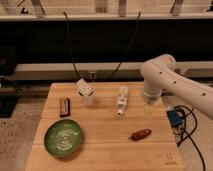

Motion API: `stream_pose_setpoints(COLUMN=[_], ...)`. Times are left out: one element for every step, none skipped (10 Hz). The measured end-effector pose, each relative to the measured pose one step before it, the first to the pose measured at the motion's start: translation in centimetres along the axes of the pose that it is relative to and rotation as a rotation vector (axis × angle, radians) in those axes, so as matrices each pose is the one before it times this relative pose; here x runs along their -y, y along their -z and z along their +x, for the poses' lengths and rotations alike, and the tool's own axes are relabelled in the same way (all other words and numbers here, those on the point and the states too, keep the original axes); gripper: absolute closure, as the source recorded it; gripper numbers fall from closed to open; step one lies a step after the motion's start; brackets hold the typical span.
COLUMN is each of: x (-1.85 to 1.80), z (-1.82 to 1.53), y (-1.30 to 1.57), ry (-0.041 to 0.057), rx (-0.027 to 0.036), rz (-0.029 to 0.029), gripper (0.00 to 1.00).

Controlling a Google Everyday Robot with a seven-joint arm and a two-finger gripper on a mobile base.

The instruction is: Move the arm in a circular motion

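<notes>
The arm (170, 80), white and glossy with thick rounded segments, reaches in from the right edge over the right side of the wooden table (105, 150). Its bulbous joint hangs above the table's back right part, and the last segment points straight down. The gripper (150, 108) sits at the bottom of that segment, well above the table surface, to the right of a white bottle (121, 99). Nothing is seen held in it.
A green plate (64, 138) lies at the front left, with a brown bar (64, 106) behind it. A tipped clear cup (85, 91) stands mid-back. A reddish-brown item (141, 134) lies front right. A blue box (175, 118) with cables hangs off the right edge.
</notes>
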Motion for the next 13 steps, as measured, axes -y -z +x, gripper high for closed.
stream_pose_setpoints(x=[0.033,0.093,0.11,0.011,0.06,0.056,0.121,0.016,-0.075,-0.094,-0.013,0.271,0.131], z=[0.189,0.258,0.009,-0.02,0.019,0.143,0.003,-0.085,-0.05,-0.107,-0.176,0.171,0.136], y=[0.079,-0.005,-0.003,-0.001,0.045,0.02,0.05,-0.034,0.017,0.049,0.066,0.109,0.017], ry=[0.0025,0.00305,0.00411,0.0024,0.00385,0.00405,0.00392,0.00484,0.00233,0.00075,0.00257,0.00689,0.00368], rx=[-0.00183,-0.00051,0.00016,-0.00049,-0.00055,-0.00074,-0.00019,0.00086,-0.00063,-0.00074,-0.00003,-0.00033,-0.00025], rz=[0.00091,-0.00208,-0.00139,-0.0014,-0.0008,-0.00121,0.00047,-0.00252,-0.00252,-0.00149,-0.00058,0.0005,-0.00015], gripper=[0.2,0.2,0.2,0.2,0.2,0.2,0.2,0.2,0.2,0.2,0.2,0.2,0.2])
